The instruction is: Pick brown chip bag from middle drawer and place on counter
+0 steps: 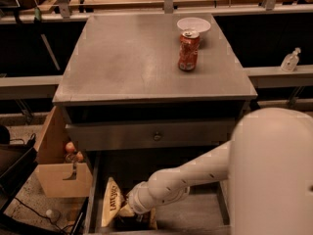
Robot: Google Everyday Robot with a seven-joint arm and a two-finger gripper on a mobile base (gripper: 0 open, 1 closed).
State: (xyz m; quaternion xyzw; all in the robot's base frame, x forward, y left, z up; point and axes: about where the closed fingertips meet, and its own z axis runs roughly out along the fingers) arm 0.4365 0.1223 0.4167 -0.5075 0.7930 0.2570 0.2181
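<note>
The brown chip bag (111, 207), pale yellow with brown lettering, stands on its edge against the left wall of the open middle drawer (198, 215). My gripper (131, 217) is low inside the drawer, at the end of the white arm, pressed against the bag's lower right side. The wrist covers most of the gripper. The grey counter (142, 62) lies above and behind the drawer.
A red-orange soda can (188, 50) and a white bowl (193, 24) stand at the counter's far right. The closed drawer front with a round knob (156, 136) overhangs the open drawer. A cardboard box (61, 175) sits on the floor at left. My white body fills the lower right.
</note>
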